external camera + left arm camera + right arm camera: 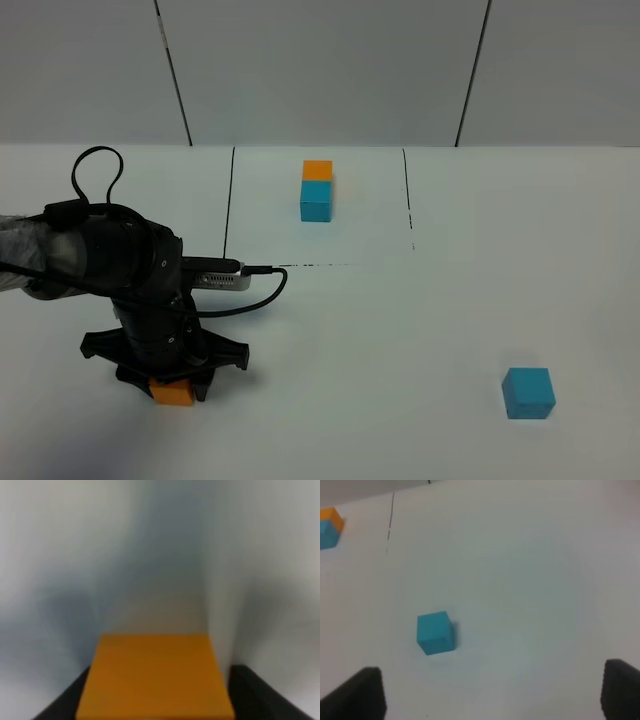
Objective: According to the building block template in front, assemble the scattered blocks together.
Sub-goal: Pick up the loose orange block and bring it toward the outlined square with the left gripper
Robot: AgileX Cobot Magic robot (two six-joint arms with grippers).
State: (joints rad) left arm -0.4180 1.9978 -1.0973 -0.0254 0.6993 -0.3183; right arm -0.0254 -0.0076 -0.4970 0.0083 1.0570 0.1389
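The left gripper (170, 376) stands straight down on the white counter (400, 340) near its front left corner, over the loose orange cube (172, 393). In the left wrist view the cube fills the space between the 2 black fingers (252, 695), which sit close on either side of it. The picture is blurred, so I cannot tell whether they are pressing on it.

The loose cyan cube (528, 392) lies flat near the front right corner, well apart from the orange one. The right gripper (492, 695) hangs above the counter with its fingers spread wide and nothing between them, and the cyan cube lies ahead of it.

The building block template (317, 190), an orange cube joined to a cyan one, sits by the middle of the far edge inside a thin black outline (230, 200).
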